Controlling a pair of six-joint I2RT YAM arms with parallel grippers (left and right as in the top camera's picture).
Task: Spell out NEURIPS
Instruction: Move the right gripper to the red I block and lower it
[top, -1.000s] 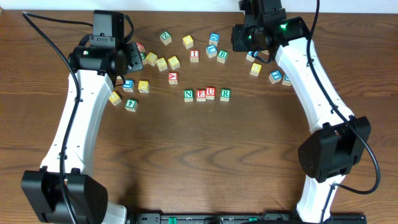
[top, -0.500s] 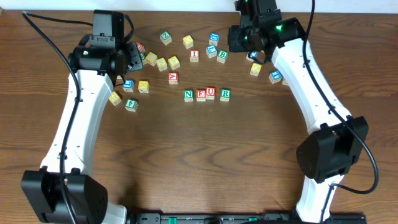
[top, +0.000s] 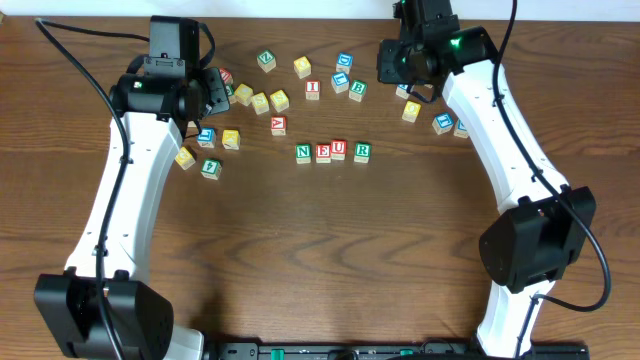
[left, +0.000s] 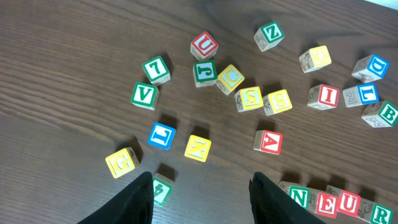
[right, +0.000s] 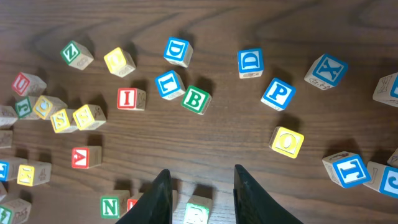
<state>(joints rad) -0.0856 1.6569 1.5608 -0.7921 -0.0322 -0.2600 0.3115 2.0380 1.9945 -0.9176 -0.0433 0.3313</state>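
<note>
The left arm (top: 125, 190) and right arm (top: 505, 135) are runs of smooth white shell between bulky black joint housings. Thin black cables (top: 603, 265) loop off well behind the fingers. The left gripper (left: 201, 177) and right gripper (right: 201, 171) have tapered matte-black fingers. Behind the right pair glows a green light (top: 455, 43), possibly a status lamp.

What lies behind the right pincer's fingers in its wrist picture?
Between the fingers of the right pincer, a green-lettered cube shows; its letter is unclear. N stands to the side. One finger covers whatever lies between N and that cube.
</note>
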